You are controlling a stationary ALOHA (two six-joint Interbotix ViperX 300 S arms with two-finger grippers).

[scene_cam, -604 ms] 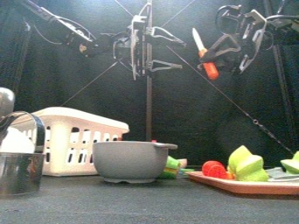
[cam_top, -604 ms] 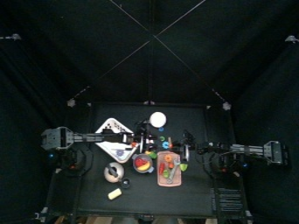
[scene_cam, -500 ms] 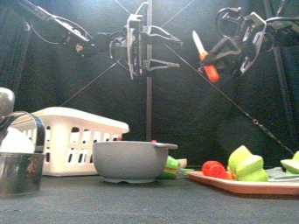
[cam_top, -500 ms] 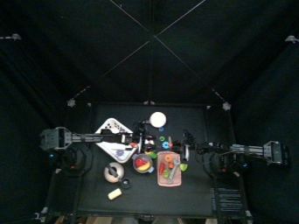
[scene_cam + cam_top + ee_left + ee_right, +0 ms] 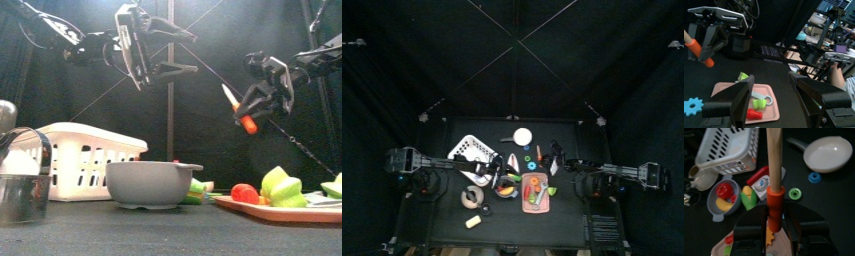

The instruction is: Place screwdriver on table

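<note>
One screwdriver point(image 5: 237, 107) with an orange handle hangs in the air above the counter point(image 5: 567, 226), pinched between the jaws of the right gripper point(image 5: 267, 88); in the front view it tilts, orange end down and pale shaft up. The right wrist view shows the same screwdriver point(image 5: 774, 163) running straight out from between the jaws, which press on its orange handle. The left gripper point(image 5: 138, 45) is raised high on the other side, its jaws spread apart and holding nothing.

On the counter stand one white basket point(image 5: 84, 157), one grey bowl point(image 5: 150, 184) and one oblong tray point(image 5: 274, 210) with an orange rim. The tray carries toy food: one red piece point(image 5: 246, 193) and two green pieces point(image 5: 282, 187) can be counted in the front view, with more partly cut off at the edge. One metal cup point(image 5: 20, 195) stands near the camera beside the basket. In the right wrist view there are also one white frying pan point(image 5: 827, 152), one small blue ring point(image 5: 814, 177), one small green ring point(image 5: 794, 193) and one small bowl point(image 5: 723, 198) with red and yellow pieces inside.
</note>
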